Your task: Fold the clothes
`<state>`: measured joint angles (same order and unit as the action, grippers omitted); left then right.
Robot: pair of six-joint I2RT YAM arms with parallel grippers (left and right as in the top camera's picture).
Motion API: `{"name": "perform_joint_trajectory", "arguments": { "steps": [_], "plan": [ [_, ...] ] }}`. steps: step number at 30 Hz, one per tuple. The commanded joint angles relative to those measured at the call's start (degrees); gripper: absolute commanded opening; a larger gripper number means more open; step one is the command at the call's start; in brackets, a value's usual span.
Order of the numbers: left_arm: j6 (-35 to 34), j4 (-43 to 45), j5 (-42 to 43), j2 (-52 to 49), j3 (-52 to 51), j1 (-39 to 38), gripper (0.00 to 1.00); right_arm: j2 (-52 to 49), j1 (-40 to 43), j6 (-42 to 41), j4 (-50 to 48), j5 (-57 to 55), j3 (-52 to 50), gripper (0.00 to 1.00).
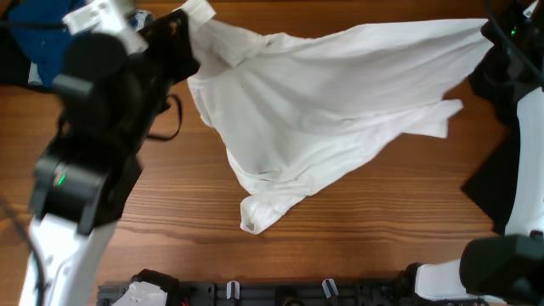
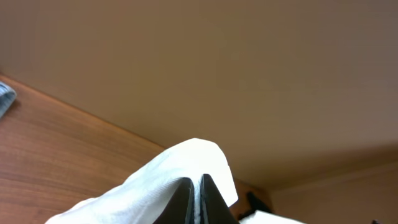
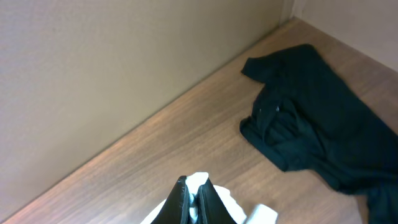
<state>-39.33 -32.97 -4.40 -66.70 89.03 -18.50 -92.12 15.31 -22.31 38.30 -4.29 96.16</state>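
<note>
The white T-shirt (image 1: 331, 93) is stretched in the air between both arms, and its lowest fold rests on the wooden table (image 1: 357, 229) near the middle. My left gripper (image 1: 190, 17) is shut on one edge of it at the back left. In the left wrist view the white cloth (image 2: 168, 180) wraps round the closed left gripper (image 2: 196, 182). My right gripper (image 1: 491, 30) is shut on the opposite edge at the back right. A tuft of white cloth (image 3: 199, 180) pokes out between the closed fingers of the right gripper (image 3: 193, 183). No lettering shows.
A dark garment (image 3: 311, 118) lies crumpled on the table by the right arm and shows as a black shape (image 1: 484, 183) in the overhead view. A blue garment (image 1: 42, 34) sits at the back left corner. A grey cloth edge (image 2: 5, 99) lies at the left. A wall borders the table's far side.
</note>
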Motion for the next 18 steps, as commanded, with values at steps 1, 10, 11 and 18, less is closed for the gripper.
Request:
{"name": "perform_joint_trajectory", "arguments": {
  "steps": [1, 10, 11, 18],
  "plan": [
    [1.7, -0.76, -1.77, 4.22, 1.09, -0.24, 0.04, 4.7, -0.04, -1.92, 1.46, 0.44, 1.77, 0.04],
    [4.72, -11.34, -18.25, 5.62, 14.1, -10.71, 0.04, 21.27, -0.04, -1.84, 2.97, 0.44, 1.79, 0.04],
    [5.55, -12.5, -20.04, 4.74, 16.22, -11.78, 0.04, 22.53, -0.04, -1.84, 2.97, 0.46, 1.84, 0.04],
    [11.58, -15.74, -37.75, -5.01, 31.91, -15.89, 0.04, 24.81, -0.04, -1.84, 4.0, 0.44, 5.79, 0.04]
  ]
}}
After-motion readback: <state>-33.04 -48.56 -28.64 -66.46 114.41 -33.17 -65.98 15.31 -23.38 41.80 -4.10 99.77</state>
